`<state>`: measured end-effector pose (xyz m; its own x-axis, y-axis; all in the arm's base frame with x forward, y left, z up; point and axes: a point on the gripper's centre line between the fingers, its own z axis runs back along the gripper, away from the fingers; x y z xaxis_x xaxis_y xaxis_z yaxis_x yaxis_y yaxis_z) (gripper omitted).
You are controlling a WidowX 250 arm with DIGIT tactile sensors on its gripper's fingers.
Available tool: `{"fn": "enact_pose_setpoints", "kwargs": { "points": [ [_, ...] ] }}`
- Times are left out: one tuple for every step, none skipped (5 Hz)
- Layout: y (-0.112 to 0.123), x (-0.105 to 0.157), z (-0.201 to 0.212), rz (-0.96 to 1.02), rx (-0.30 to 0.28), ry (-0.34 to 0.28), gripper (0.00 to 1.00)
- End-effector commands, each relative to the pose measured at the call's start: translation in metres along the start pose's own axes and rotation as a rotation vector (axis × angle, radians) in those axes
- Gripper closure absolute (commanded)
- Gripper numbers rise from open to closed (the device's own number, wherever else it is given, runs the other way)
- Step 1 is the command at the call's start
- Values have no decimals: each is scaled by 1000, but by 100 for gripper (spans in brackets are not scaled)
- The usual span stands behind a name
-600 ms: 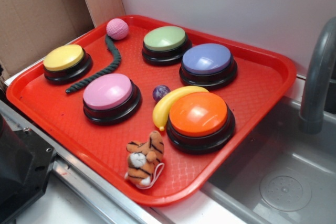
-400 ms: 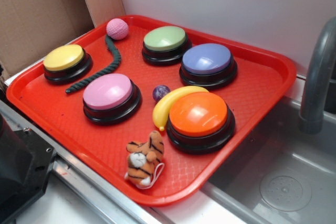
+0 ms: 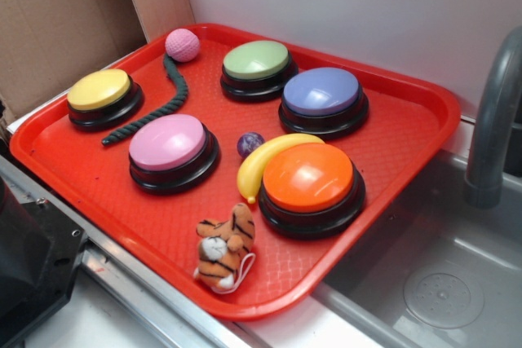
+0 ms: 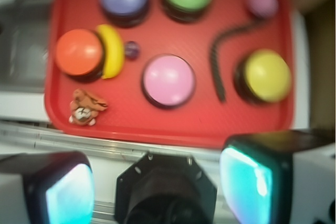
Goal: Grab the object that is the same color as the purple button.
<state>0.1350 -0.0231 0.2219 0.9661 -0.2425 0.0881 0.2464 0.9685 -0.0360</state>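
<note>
One red tray [image 3: 408, 132] carries everything counted here. There are five domed buttons, one of each colour: yellow button [image 3: 99, 90], green button [image 3: 256, 60], purple button [image 3: 322, 91], pink button [image 3: 169, 143] and orange button [image 3: 308, 177]. There are two balls: one pink ball [image 3: 182, 44] and one much smaller dark-purple ball [image 3: 249, 144]. There is one banana [image 3: 261, 160], one toy tiger [image 3: 224, 248] and one dark green rope [image 3: 155, 105]. Beside the tray are one sink [image 3: 444, 283] and one faucet [image 3: 493, 120].
</note>
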Motion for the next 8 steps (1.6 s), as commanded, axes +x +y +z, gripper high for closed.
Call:
{"fn": "enact_pose_setpoints", "kwargs": {
  "points": [
    [5, 41, -33, -346, -51, -43, 0],
    [7, 59, -58, -442, -48, -77, 0],
    [8, 75, -91, -485, -46, -94, 0],
    [8, 86, -120, -499, -28, -102, 0],
    [5, 95, -150, -537, -23, -79, 0],
    [-2, 99, -170, -578, -68, -55, 0],
    [-9, 101, -182, -625, -86, -50, 0],
    [-16, 103, -195, -642, -85, -35, 0]
  ]
}}
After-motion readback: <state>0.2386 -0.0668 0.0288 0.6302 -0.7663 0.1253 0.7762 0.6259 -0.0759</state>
